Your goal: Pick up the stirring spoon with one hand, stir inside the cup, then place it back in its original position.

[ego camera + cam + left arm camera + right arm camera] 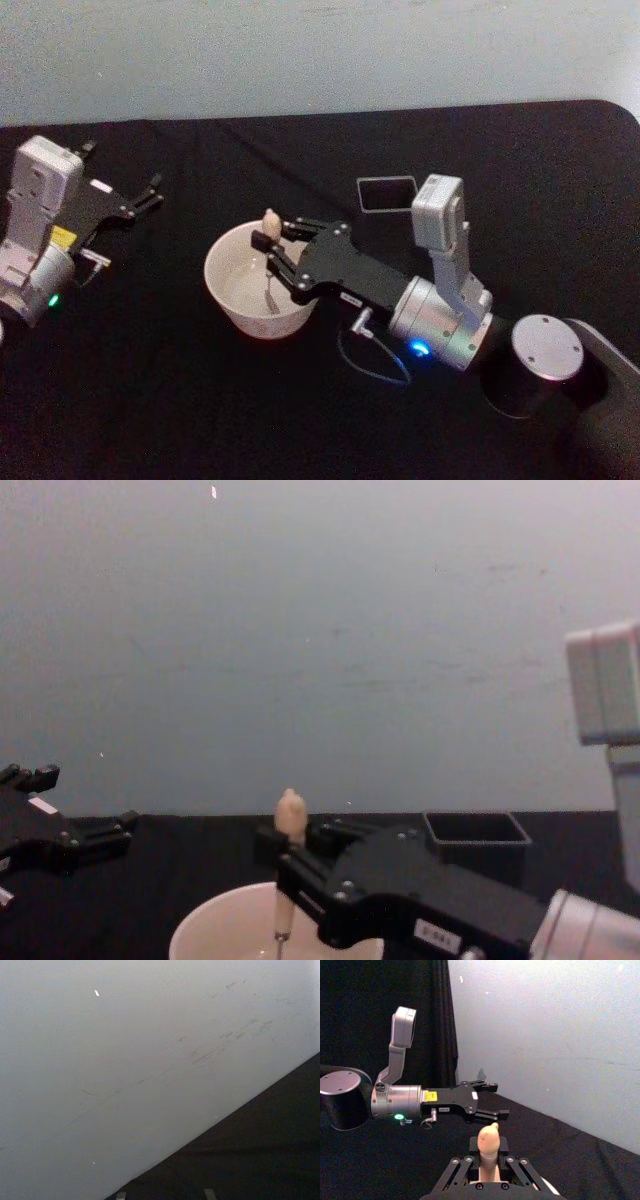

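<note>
Black-draped table (180,400) beneath everything, with a pale wall (300,50) rising behind its far edge. Silver-grey right arm (440,315) reaching in from the near right corner toward the middle of the table. Left arm (35,240) lying low by the left edge, idle. Right gripper (283,257) out over the right side of the cup's rim, jaws clamped from both sides on the spoon's wooden handle. From the chest, right gripper (290,865) just above the cup. In the right wrist view, right gripper (488,1160) with the handle standing up between its finger links. Left gripper (150,195) near the left edge, well apart from the cup, jaws spread wide with nothing between them. Equally spread in the right wrist view, left gripper (496,1101) pointing toward the wall. Cream-white cup (258,322) upright near the middle of the table, slightly toward the left edge, wide mouth open upward. Dark grey holder box (387,193) beyond the cup toward the far edge and off to its right, apart from it. Stirring spoon (269,222) upright in the right gripper's grasp, with its knobby beige tip above the jaws. Thin dark shaft dropping straight down into the cup, small bowl low inside. Contact with the cup's floor impossible to tell.
</note>
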{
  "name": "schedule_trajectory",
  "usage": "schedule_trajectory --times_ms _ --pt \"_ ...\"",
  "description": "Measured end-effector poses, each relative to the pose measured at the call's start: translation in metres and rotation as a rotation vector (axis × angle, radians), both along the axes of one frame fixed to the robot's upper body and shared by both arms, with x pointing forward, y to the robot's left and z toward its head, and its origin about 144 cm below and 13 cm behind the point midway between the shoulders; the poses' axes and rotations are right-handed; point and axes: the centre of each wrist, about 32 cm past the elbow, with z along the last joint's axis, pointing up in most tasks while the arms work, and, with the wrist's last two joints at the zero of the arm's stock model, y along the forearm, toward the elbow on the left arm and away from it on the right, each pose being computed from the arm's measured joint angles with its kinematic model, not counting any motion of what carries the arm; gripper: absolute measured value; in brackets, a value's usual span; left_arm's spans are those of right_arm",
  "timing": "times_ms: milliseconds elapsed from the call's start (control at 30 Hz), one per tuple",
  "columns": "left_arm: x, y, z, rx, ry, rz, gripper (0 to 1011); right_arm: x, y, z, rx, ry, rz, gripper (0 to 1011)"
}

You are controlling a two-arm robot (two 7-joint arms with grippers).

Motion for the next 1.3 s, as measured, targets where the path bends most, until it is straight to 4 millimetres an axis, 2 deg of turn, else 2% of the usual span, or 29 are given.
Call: schedule_trajectory --times_ms 367,600,833,1300 --pt "0.0 0.0 0.0 0.0 0.0 0.0 1001 0.009 0.017 -0.002 -0.002 -0.014 0.004 213" --pt "0.0 0.0 0.0 0.0 0.0 0.0 1001 0.022 0.027 -0.001 0.001 -0.032 -0.022 213" --pt "0.0 0.0 0.0 0.0 0.0 0.0 1001 0.03 0.027 -0.002 -0.005 -0.041 -0.057 213" --pt "0.0 0.0 0.0 0.0 0.0 0.0 1001 0.031 0.016 -0.003 -0.015 -0.043 -0.087 212"
